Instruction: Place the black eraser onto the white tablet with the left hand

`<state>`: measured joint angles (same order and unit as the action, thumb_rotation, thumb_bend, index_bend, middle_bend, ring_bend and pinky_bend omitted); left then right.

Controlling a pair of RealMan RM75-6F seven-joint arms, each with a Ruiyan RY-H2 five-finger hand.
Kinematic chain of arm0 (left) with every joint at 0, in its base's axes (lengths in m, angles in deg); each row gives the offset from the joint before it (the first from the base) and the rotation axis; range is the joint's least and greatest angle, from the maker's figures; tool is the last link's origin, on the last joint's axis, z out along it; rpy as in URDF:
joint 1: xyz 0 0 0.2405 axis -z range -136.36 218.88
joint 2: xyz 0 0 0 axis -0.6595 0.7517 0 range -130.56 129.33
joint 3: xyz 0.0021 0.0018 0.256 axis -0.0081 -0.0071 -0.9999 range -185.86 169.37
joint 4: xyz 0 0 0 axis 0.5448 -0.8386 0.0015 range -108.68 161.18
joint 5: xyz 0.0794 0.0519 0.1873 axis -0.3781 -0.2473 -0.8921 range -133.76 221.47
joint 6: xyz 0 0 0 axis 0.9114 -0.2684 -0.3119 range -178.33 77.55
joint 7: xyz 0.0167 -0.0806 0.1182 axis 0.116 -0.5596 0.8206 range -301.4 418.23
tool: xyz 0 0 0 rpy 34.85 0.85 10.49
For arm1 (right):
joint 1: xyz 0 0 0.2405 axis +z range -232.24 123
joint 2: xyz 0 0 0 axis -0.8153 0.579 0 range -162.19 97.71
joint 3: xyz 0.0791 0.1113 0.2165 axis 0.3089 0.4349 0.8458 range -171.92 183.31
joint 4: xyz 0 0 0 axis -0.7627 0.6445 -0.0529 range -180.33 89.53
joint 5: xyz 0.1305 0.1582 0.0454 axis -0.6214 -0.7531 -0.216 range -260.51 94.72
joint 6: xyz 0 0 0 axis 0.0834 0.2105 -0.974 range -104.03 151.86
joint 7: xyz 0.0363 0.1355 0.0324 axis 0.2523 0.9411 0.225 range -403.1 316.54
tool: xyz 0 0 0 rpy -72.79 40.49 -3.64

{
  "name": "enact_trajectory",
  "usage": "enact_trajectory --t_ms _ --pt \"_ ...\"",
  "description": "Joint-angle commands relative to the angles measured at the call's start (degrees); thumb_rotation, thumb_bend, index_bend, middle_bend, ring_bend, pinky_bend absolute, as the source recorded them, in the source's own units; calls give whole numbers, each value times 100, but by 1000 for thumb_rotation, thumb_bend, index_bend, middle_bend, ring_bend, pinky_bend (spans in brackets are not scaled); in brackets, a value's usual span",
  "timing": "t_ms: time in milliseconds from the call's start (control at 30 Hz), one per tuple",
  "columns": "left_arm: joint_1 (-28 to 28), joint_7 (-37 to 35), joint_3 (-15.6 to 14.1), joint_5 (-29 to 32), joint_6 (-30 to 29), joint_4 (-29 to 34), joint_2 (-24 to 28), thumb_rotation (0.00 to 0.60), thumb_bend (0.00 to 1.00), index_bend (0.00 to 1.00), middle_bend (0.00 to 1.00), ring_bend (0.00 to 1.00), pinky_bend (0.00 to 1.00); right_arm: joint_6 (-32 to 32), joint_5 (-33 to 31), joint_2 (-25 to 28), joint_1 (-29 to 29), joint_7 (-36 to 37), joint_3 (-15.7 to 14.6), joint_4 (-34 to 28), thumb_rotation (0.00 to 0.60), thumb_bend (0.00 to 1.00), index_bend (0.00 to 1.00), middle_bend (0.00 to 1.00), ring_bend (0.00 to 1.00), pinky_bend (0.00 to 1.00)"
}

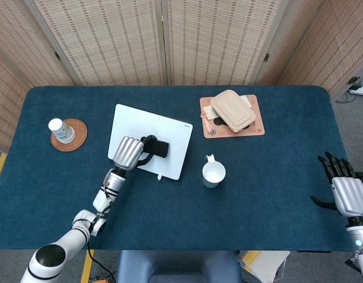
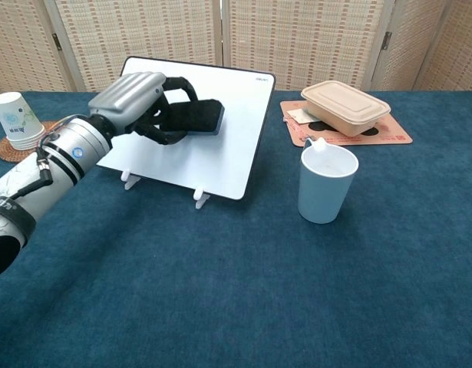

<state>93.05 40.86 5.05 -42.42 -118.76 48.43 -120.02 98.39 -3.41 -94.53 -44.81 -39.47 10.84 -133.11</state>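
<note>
The white tablet [image 1: 169, 131] [image 2: 236, 123] leans tilted on small white feet at the table's middle left. My left hand [image 1: 128, 152] [image 2: 136, 103] grips the black eraser [image 1: 159, 148] [image 2: 199, 117] and holds it against the tablet's face, near its lower middle. Whether the eraser touches the surface I cannot tell. My right hand [image 1: 346, 187] hangs at the table's right edge, fingers spread, holding nothing; the chest view does not show it.
A pale blue cup [image 1: 213, 173] [image 2: 326, 182] stands right of the tablet. A beige lidded box [image 1: 233, 110] [image 2: 344, 105] lies on an orange mat at the back. A paper cup [image 1: 60, 130] [image 2: 14, 120] sits on a woven coaster at far left.
</note>
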Motion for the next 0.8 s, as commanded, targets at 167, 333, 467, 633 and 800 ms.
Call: enact_trajectory --t_ms 167,333,467,633,800 --pt "196 -372 -87 123 376 -552 -298 600 352 425 1000 1000 1000 -71 -98 1 22 36 37 26 600 196 0 0 0 0" --pt "231 -470 -131 161 372 -737 -386 600 352 326 1000 1000 1000 -98 -134 -2 29 12 41 25 600 196 0 0 0 0" --pt "228 -477 -173 169 228 -783 -406 600 342 273 1000 1000 1000 -70 -121 3 15 5 35 8 600 196 0 0 0 0" --pt "217 -441 -222 184 164 -756 -393 600 318 229 1000 1000 1000 -7 -90 -2 -12 -14 25 -21 600 196 0 0 0 0" --pt "127 -276 -327 142 11 -605 -313 600 303 209 1000 1000 1000 35 -50 0 -28 -14 14 -31 600 196 0 0 0 0"
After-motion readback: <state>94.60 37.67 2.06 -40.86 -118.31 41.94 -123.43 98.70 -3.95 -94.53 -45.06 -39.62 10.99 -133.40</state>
